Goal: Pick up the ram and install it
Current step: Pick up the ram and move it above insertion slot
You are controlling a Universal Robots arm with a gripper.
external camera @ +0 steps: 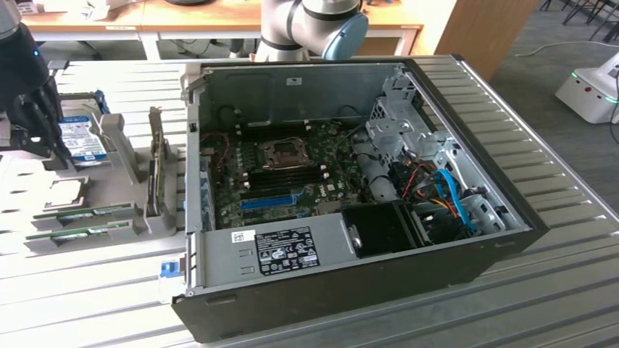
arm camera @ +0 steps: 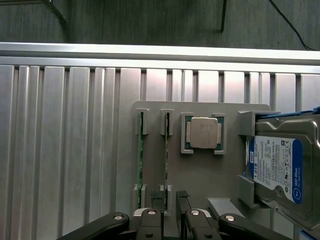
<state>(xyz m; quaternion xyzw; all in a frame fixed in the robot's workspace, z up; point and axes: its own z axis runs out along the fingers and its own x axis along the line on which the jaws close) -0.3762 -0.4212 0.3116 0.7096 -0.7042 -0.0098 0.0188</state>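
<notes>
Wrist view reads "WD Blue" on the hard drive (arm camera: 280, 167) at one end of the gray holder (arm camera: 210, 175), beside a bare CPU (arm camera: 204, 133). The ram (arm camera: 166, 155) stands on edge in the holder beside a second stick (arm camera: 140, 155), with the fingers (arm camera: 150, 220) parted and empty at its end. Exterior view adds the open PC case (external camera: 387, 290) beside the holder; its white label (external camera: 280, 250) is unreadable.
</notes>
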